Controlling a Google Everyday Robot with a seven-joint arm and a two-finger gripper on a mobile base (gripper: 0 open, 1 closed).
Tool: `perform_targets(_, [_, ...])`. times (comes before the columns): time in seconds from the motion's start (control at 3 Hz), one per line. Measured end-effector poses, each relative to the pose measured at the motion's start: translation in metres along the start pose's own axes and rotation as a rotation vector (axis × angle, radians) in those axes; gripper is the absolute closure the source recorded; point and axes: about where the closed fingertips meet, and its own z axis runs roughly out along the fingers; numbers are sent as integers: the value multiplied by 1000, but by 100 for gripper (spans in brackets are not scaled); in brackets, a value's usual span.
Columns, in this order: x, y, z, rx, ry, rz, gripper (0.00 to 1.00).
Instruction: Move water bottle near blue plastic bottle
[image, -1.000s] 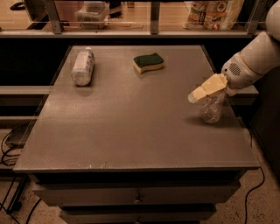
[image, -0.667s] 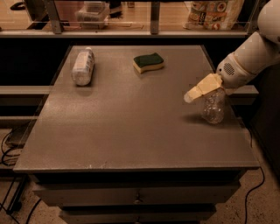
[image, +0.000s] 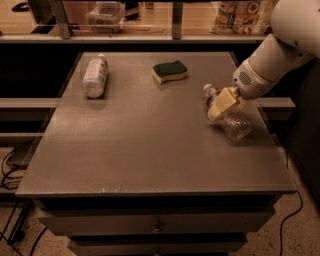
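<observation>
The water bottle (image: 234, 124) is clear and crinkled with a white cap (image: 208, 90). It is tilted over at the table's right side, cap pointing back-left. My gripper (image: 222, 103) lies across its upper part, just below the cap. The blue plastic bottle (image: 95, 76), opaque and whitish with a white cap, lies on its side at the table's far left, well apart from the water bottle.
A green and yellow sponge (image: 170, 71) lies at the back middle of the grey table (image: 150, 150). A shelf with packages (image: 240, 15) and a clear box (image: 106, 12) runs behind the table. The table's right edge is close to the water bottle.
The water bottle lay on its side before and now lies with its cap to the back-left. My gripper has moved left onto its upper part.
</observation>
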Motion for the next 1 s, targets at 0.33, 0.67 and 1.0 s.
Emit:
perform_targets(0.33, [-3,6,2,12,9,-23,64])
perform_targets(0.67, [-10,12,-6,19,-7,-55,88])
perform_targets(1.0, [-36,19,-46,41,-95,-146,100])
